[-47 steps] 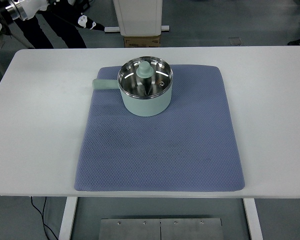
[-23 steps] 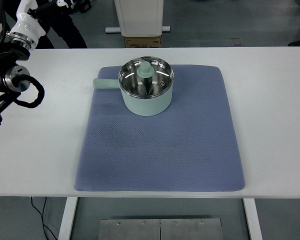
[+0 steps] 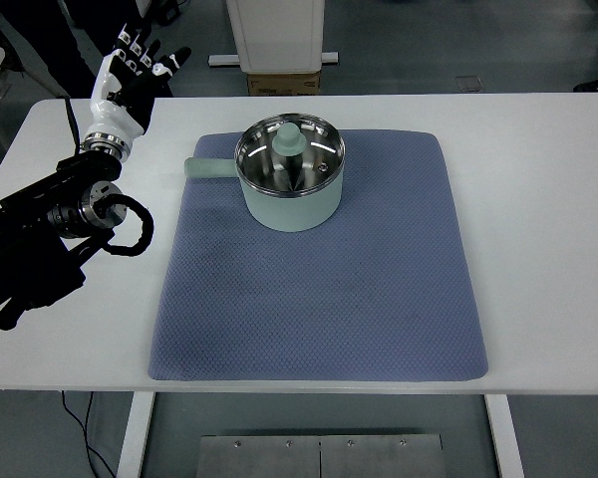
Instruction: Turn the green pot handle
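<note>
Left hand [image 3: 128, 75] raised over far-left worktop [image 3: 538, 229] corner, fingers spread, holding nothing; well apart from pot handle [image 3: 210, 167]. Black forearm stretched across left worktop margin, off mat [image 3: 319, 299]. Green pot [image 3: 290, 172] upright on far part of blue mat, handle pointing left, just inside mat's left edge. Pale knob [image 3: 290, 139] on pot's glass lid. Bare worktop either side of mat. White stand and box [image 3: 283, 82] beyond far edge.

White worktop [image 3: 538, 199] on white legs over a grey floor [image 3: 409, 45]. Beyond its far edge, a white cabinet base [image 3: 276, 35] above a cardboard box [image 3: 283, 82].
</note>
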